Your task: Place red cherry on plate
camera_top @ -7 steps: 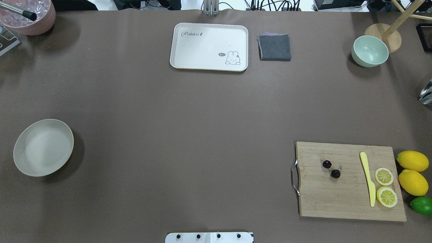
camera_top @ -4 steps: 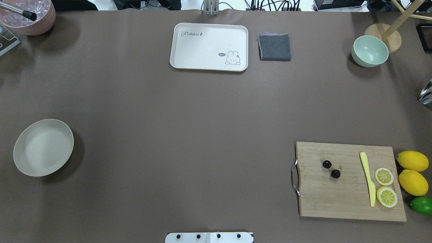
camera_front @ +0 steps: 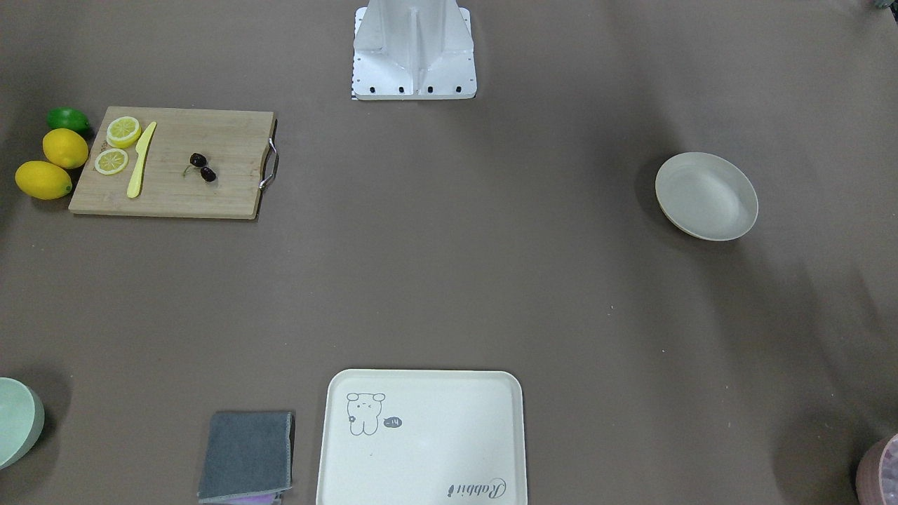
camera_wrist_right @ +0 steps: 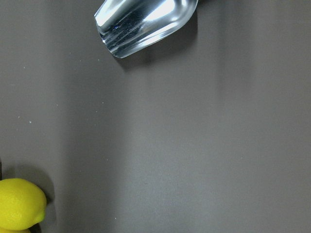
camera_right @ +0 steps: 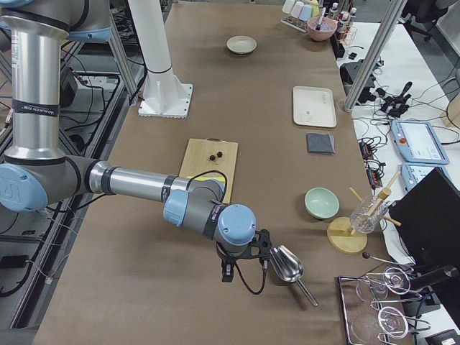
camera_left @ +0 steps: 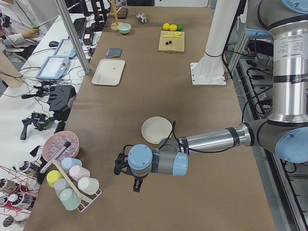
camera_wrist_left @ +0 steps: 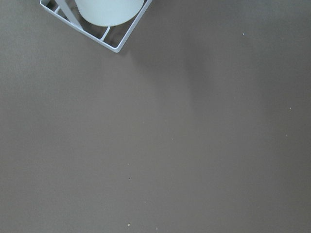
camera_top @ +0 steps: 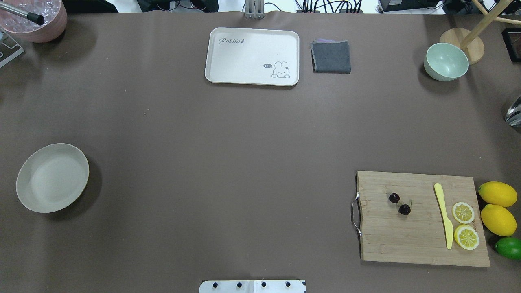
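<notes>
The red cherry (camera_top: 404, 209) is a dark pair lying on the wooden cutting board (camera_top: 407, 240) at the near right, and it shows small in the front-facing view (camera_front: 208, 174). The round cream plate (camera_top: 52, 178) (camera_front: 706, 196) sits empty at the near left, far from the board. Neither gripper shows in the overhead or front views. In the exterior left view my left gripper (camera_left: 136, 184) hangs over bare table near the cup rack. In the exterior right view my right gripper (camera_right: 227, 272) hangs past the board, near a metal scoop. Both are open.
A yellow knife (camera_top: 443, 215), two lemon slices, two lemons (camera_top: 497, 194) and a lime (camera_top: 508, 247) lie on or beside the board. A rabbit tray (camera_top: 252, 56), grey cloth (camera_top: 331, 57) and green bowl (camera_top: 446, 62) stand at the far side. A cup rack (camera_left: 72, 185) and metal scoop (camera_right: 286, 263) sit at the table ends.
</notes>
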### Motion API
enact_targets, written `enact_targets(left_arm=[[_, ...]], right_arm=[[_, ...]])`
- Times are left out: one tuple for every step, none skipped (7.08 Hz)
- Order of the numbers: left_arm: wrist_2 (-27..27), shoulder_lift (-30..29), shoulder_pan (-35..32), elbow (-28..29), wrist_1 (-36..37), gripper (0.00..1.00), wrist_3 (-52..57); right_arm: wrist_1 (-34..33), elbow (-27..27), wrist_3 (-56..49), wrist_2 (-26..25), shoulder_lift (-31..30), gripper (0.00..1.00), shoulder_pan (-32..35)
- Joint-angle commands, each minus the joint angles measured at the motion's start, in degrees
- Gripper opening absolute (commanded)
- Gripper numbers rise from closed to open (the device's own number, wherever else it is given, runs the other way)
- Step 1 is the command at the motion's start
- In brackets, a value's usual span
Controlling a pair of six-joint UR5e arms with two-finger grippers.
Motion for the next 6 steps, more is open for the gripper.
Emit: enact_targets(left_arm=[[-6.87,2.47,1.93,-5.79,-0.24,0.99,-7.38],[-11.58,5.18,3.86,-7.31,-0.33,0.99,-7.77],[-15.45,5.55,5.62,-7.59,-0.59,0.99,-7.78],[-15.67,5.12,8.77,-7.68,-0.51,0.99,-8.12],[-15.06,5.03,11.59,-7.50,-0.68,0.99,-9.17],[-13.83,4.94,14.57,-7.33,-0.95,0.99,-9.53]], right_arm=[[-0.12,0.50,0.06,0.22,-1.75,1.00,-0.02],[-0.21,0.33,0.06,0.13,-1.84,1.00,-0.02],[-0.21,0.24,0.06,0.04,-2.27,1.00,-0.02],[-0.12,0.24,0.06,-0.39,-2.71,1.00,-0.02],[-0.03,0.24,0.06,-0.66,-2.98,1.00,-0.02],[-0.12,0.15,0.06,-0.66,-3.15,1.00,-0.02]])
